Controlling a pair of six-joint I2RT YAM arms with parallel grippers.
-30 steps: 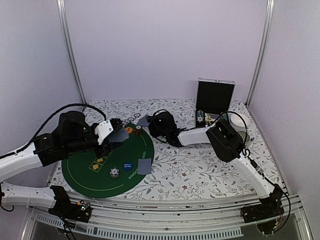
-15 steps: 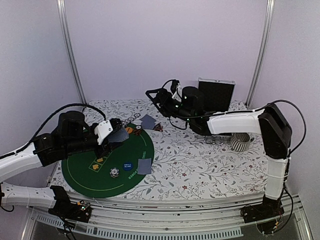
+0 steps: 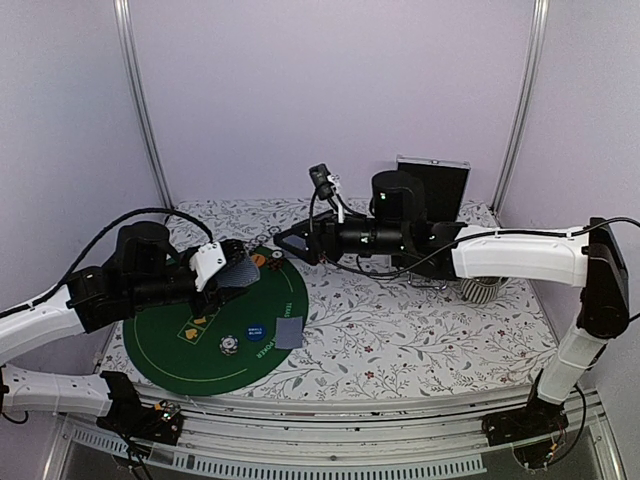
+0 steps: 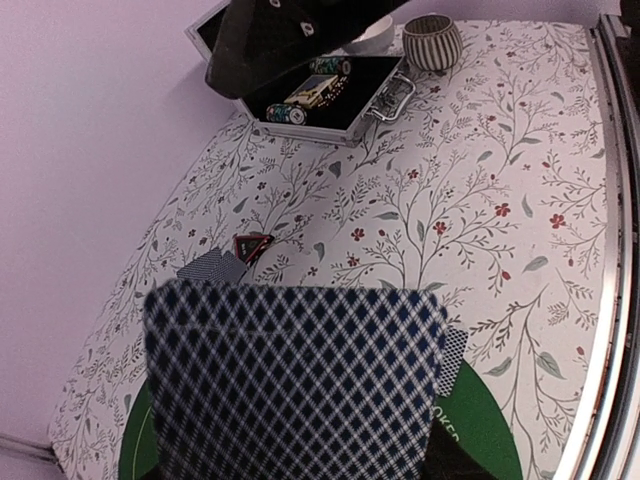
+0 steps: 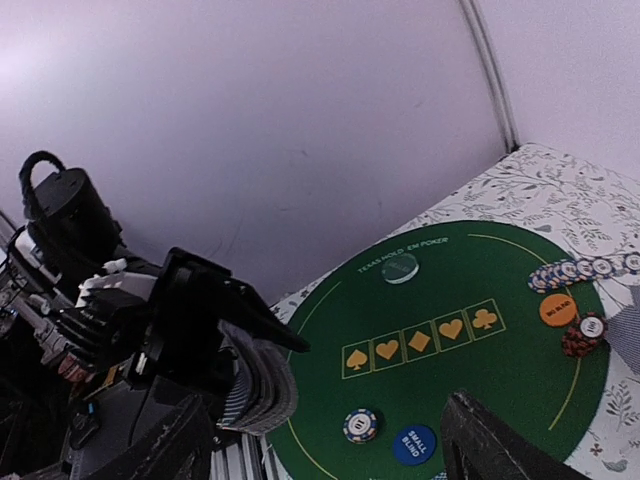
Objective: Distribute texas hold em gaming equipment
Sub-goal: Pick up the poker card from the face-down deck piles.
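left tool (image 3: pixel 232 272): clamped on a stack of grey-blue-backed playing cards (image 4: pixel 295 385), held over the near-left part of the mat.
mat: a round green felt (image 3: pixel 165 350) printed with five gold suit boxes, lying on the left of the floral worktop (image 3: pixel 400 340).
poker chip (image 3: pixel 229 345): flat on the felt near its front edge, edge-striped.
blue disc (image 3: pixel 256 333): just right of that chip, apart from it; it reads SMALL BLIND in the right wrist view.
single card (image 3: pixel 288 331): face down at the felt's right rim, next to the blue disc.
orange disc (image 5: pixel 558 309): on the far part of the felt, beside a short row of striped chips (image 5: pixel 580 270).
right tool (image 3: pixel 290 244): fingers (image 5: pixel 485 445) spread apart with nothing between them, near the felt's far rim.
triangular marker (image 4: pixel 250 245): dark with a red edge, on the bare worktop just beside a face-down loose card (image 4: pixel 213 268).
case (image 3: pixel 432 192): lid up at the back right, chips (image 4: pixel 285 113) inside.
ribbed cup (image 4: pixel 432 42): upright, just in front of the case, to its right.
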